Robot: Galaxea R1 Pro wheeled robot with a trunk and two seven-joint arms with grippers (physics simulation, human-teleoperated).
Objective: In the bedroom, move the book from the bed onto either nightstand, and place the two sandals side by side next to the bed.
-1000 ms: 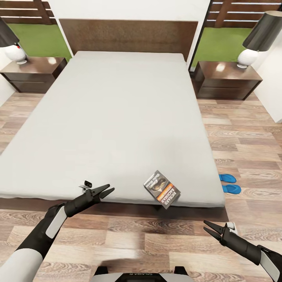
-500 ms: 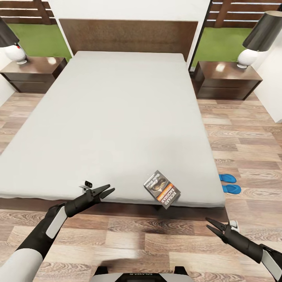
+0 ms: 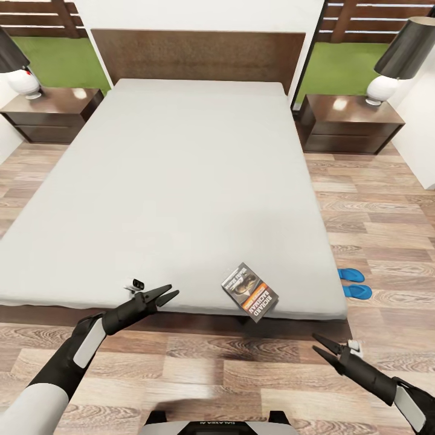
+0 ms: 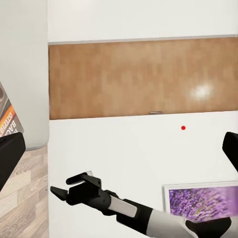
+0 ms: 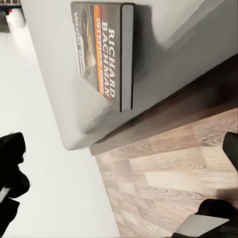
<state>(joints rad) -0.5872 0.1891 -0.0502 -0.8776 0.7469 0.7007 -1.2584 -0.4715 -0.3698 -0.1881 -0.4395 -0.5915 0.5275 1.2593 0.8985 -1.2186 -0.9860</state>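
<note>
Simply dark, orange-banded book [image 3: 249, 292]

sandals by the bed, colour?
Bright blue; the pair of thong sandals on the wood-plank floor shows best in the head view.

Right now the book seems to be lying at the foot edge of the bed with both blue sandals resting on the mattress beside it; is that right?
Not quite. The book does lie at the foot edge of the bed, but the head view shows both blue sandals on the wood floor beside the bed, not on the mattress.
</note>
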